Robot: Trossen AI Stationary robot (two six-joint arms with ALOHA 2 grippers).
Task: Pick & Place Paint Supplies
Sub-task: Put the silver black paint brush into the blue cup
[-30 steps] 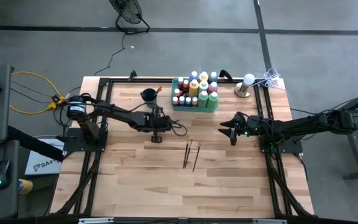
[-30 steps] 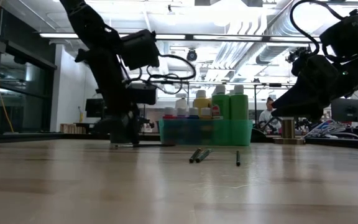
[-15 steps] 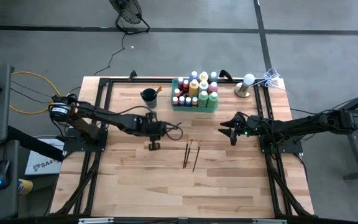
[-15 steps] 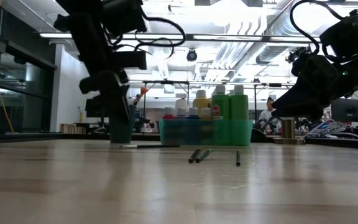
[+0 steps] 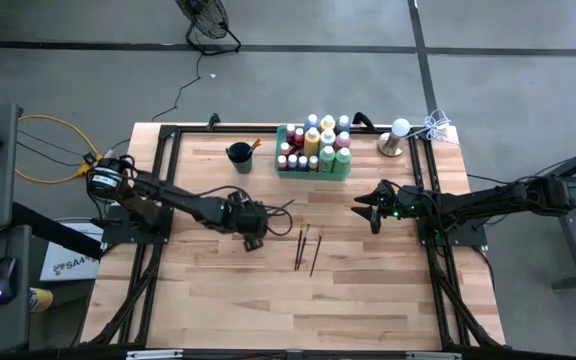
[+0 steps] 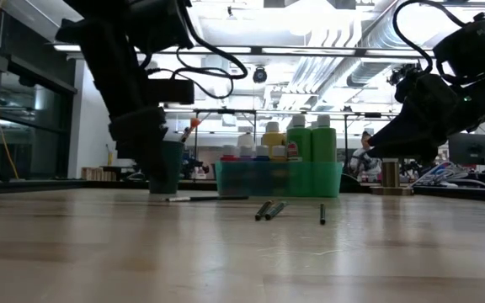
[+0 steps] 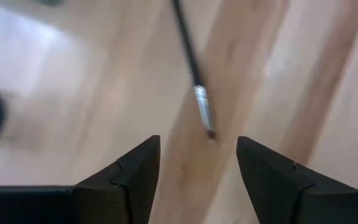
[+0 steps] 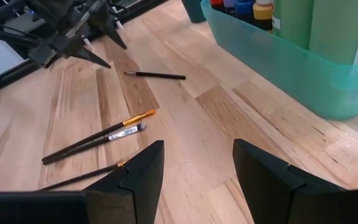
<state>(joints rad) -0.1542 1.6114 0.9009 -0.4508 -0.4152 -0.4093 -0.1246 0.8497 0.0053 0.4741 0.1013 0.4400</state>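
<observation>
Left hand (image 7: 197, 165) is held spread and low over a lone paintbrush (image 7: 191, 68) on the tabletop (image 5: 228, 290), judged ready for pinching; right hand (image 8: 197, 165), also spread, is parked nearby

paintbrush (image 7: 193, 81) handle cut off; blurred.

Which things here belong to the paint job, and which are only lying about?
Job:
- paint bottles
- three brushes
- single brush
- left pincer, open above that single brush
- green tray, holding the bottles

Lying about:
- dark cup
- metal post
</observation>
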